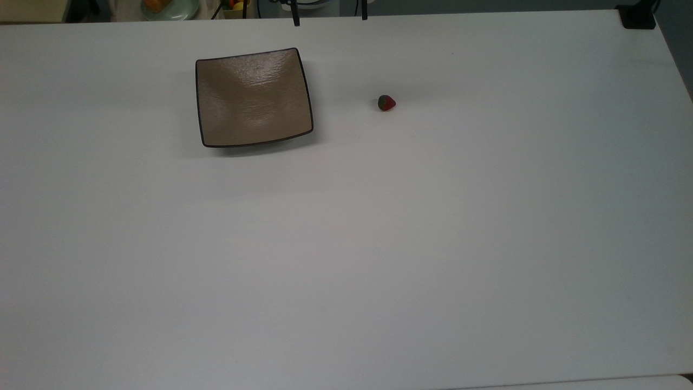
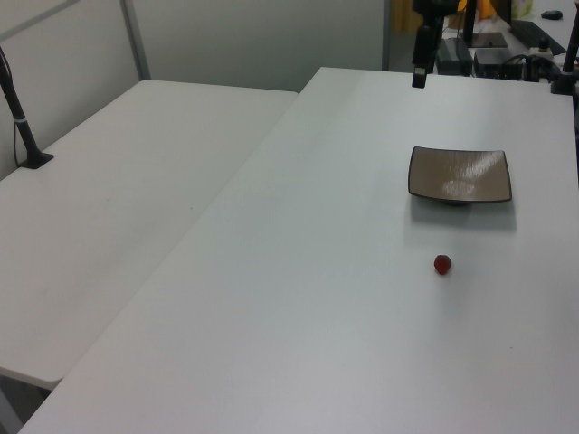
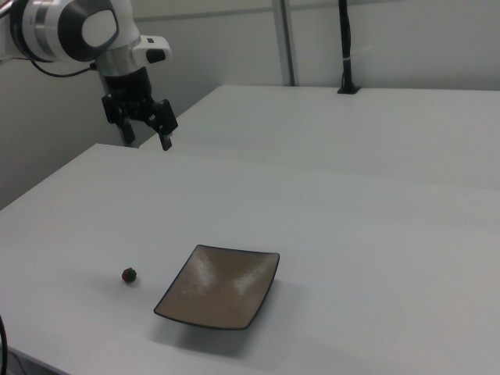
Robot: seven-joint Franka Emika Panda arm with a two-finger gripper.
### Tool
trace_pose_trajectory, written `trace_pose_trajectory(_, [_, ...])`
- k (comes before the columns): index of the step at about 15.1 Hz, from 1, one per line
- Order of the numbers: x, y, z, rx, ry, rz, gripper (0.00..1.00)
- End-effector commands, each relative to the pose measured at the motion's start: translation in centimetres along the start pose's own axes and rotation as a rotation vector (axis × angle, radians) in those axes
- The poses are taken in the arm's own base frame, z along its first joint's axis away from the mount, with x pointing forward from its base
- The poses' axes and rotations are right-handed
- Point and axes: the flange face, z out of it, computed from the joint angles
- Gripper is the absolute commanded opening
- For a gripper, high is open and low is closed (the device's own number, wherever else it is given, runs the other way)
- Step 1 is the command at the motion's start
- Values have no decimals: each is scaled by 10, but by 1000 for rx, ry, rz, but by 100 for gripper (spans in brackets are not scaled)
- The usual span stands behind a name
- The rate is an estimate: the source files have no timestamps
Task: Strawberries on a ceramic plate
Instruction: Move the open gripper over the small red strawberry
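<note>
**A:** Where are your jaws, and how do they stand?

**B:** Your gripper (image 3: 146, 134) hangs in the air above the far edge of the white table (image 1: 346, 244), fingers pointing down and spread wide with nothing between them. In the top view you catch just the two dark fingertips (image 1: 295, 20) at the table's upper edge.

**A:** And the strawberry?

**B:** The strawberry (image 1: 386, 102) lies alone on the bare tabletop, well below your jaws and forward of them, toward the top view's right. In the right view it (image 3: 129, 275) sits almost straight beneath the gripper, close to the table's near-left edge.

**A:** The plate?

**B:** The ceramic plate (image 1: 253, 97) rests flat and empty on the top view's left of your jaws. You have open tabletop all round both things, and a clear strip between berry and plate rim.
</note>
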Motion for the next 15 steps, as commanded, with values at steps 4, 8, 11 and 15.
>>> trace_pose_trajectory(4, [3,-5,5,18,12,-17,100])
trace_pose_trajectory(8, [1,-10,16,18,-9,-38,100])
trace_pose_trajectory(11, [-1,-11,29,21,-21,-182,100])
trace_pose_trajectory(15, [-14,-17,45,28,-76,-393,100])
